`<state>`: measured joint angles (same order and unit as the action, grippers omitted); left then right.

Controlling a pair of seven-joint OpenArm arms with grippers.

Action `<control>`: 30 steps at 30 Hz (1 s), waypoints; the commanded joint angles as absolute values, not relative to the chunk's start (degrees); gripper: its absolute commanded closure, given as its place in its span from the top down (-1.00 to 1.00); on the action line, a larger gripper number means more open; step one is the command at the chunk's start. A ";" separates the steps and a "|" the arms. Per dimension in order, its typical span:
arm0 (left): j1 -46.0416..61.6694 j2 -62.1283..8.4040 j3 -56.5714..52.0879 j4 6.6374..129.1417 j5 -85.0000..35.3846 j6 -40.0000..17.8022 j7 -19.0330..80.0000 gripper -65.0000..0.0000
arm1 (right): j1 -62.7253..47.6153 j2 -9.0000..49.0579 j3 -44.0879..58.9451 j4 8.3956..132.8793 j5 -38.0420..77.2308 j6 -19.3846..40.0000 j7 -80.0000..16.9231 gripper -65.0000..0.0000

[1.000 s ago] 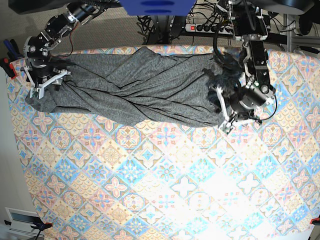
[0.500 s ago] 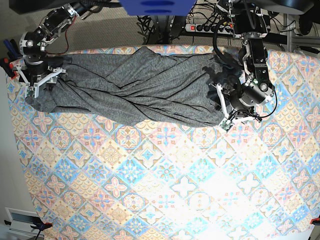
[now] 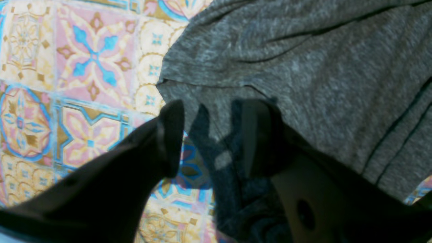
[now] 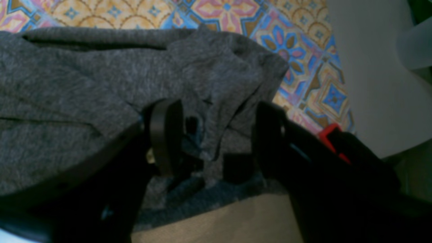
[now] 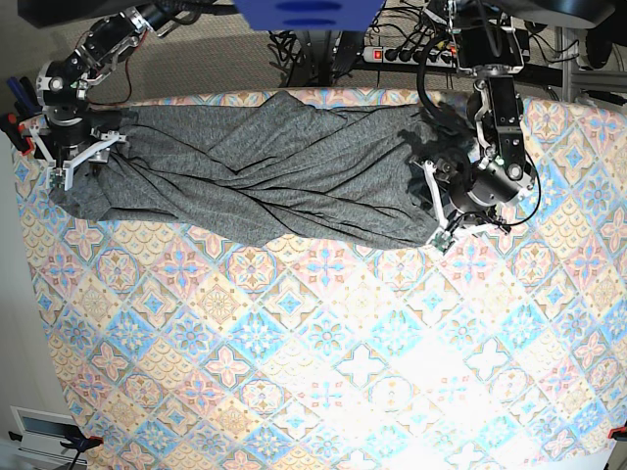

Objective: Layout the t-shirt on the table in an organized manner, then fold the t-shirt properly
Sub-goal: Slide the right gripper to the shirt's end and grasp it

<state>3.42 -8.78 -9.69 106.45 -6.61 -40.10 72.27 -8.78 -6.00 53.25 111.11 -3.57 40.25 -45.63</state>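
Across the table's far edge the shirt lies twisted, each end bunched below parted jaws: left gripper, right gripper, both empty.

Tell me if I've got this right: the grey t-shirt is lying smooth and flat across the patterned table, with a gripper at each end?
Not quite. In the base view the t-shirt is twisted and bunched into long folds, not smooth. It does lie across the table, with the left gripper and right gripper at its ends.
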 commanded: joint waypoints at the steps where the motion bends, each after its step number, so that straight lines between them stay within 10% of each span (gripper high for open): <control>1: 3.03 -9.27 -9.80 107.47 -6.99 -40.00 71.87 -0.14 | -8.40 -5.41 53.41 110.99 -2.86 40.00 -44.70 0.02; 12: 4.62 -9.27 -9.80 107.38 -6.99 -40.00 71.87 -0.14 | -8.31 -2.24 55.87 106.77 -2.77 40.00 -44.70 0.51; 30: 4.53 -9.10 -9.80 107.30 -6.99 -40.00 71.87 -0.14 | 3.65 9.63 66.68 87.87 -2.77 40.00 -56.04 0.24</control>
